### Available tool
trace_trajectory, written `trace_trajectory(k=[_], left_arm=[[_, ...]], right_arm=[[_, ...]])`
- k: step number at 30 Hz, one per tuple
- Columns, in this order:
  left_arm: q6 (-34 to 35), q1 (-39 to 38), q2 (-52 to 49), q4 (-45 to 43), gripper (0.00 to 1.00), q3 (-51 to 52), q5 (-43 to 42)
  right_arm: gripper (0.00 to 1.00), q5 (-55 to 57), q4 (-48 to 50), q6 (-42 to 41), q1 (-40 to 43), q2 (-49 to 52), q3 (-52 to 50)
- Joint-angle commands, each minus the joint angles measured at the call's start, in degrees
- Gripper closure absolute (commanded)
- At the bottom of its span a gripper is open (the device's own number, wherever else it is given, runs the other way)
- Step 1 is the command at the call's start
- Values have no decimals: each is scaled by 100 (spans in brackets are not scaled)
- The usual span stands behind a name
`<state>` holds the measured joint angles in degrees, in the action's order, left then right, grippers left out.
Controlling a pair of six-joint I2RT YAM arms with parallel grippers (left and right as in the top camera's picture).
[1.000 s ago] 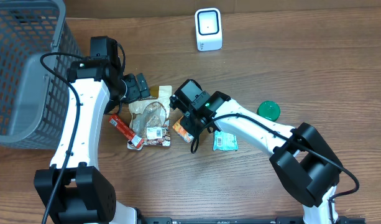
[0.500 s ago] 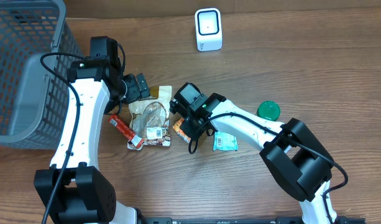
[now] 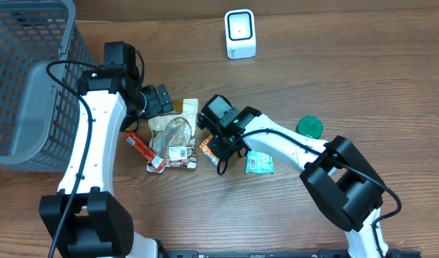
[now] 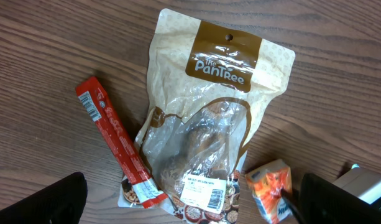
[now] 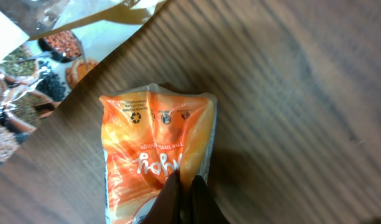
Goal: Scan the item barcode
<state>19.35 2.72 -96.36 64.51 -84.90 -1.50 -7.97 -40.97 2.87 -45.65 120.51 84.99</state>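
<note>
Right gripper [image 5: 183,202] clenched, pinching the edge of the orange packet [image 5: 156,149] on the table [image 3: 362,79]. Left gripper [image 4: 190,199] spread wide above the tan pouch [image 4: 209,118].

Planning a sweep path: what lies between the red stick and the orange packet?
The tan PanTree pouch lies between the red stick and the orange packet. The left wrist view shows it clearest; the overhead view agrees.

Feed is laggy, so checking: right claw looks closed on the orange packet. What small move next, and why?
Probably lift slightly: the right claw is shut on the orange packet, which lies flat on the table, and the white scanner stands well away.
</note>
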Motion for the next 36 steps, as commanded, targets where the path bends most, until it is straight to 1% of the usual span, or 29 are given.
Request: trace_trajectory(k=[1, 4, 8, 11, 15, 20, 23, 30, 31, 36], left_arm=[[57, -13, 4, -9, 0, -22, -59], [57, -13, 4, -7, 0, -22, -63], [57, -13, 4, -7, 0, -22, -59], [57, -13, 4, -9, 0, -22, -61], [57, -13, 4, -7, 1, -22, -61], [59, -13, 4, -9, 0, -22, -61], [57, -13, 4, -7, 0, -22, -59], [57, -13, 4, -7, 0, -22, -61], [57, -13, 4, -9, 0, -22, -61], [57, -13, 4, -7, 0, -22, -59]], right_arm=[[96, -693, -216, -599, 195, -74, -7], [96, -1410, -315, -833, 487, -350, 4], [96, -2830, -420, -824, 898, -678, 4], [96, -3593, -616, -804, 1185, -876, 4], [96, -4666, -1032, -284, 1532, -1224, 4], [96, -5965, -1309, -236, 1884, -1727, 4], [96, -6345, -1421, -87, 1971, -1974, 4], [96, -6603, -1558, -166, 1991, -2743, 4], [96, -6636, -1547, -415, 2009, -2955, 4], [96, -6634, -1539, -999, 2127, -3442, 4]])
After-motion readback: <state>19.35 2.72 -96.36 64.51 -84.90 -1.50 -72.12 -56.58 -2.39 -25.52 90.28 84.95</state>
